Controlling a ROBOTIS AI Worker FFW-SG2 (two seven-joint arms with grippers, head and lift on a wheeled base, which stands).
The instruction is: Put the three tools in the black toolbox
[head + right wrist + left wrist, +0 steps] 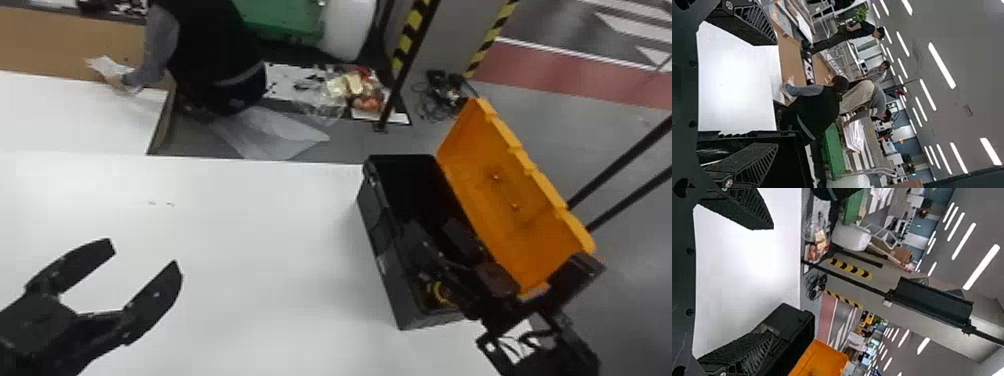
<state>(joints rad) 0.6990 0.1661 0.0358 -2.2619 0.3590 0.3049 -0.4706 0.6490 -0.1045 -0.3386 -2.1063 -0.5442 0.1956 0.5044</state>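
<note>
One white table [260, 225] forms the work surface across the foreground. Beyond it, black-and-yellow striped posts [412, 30] rise from the grey floor [620, 280].

The black toolbox [382, 235] is on the table at its right-hand side, upright, with its long axis running obliquely away from the robot. Its orange lid [505, 185] is open and leans outward on the side away from the left gripper [145, 252].

Both grippers are unloaded. The left gripper is above the table, to the left of the toolbox and well apart from it; its two flat fingers [157, 292] are spread wide, with the white surface visible through the gap. The right gripper [436, 232] is at the toolbox opening, its arm entering from the lower right and overlapping part of the box and lid. In the right wrist view its fingers [744, 23] are also spread; one overlaps the dark toolbox interior, and white tabletop is visible in the gap.

A yellow-and-black item [440, 292] lies inside the toolbox, at the end nearer the robot. The contents around it are too dark to identify or count. Small dark marks [170, 204] are on the table's far half.
</note>
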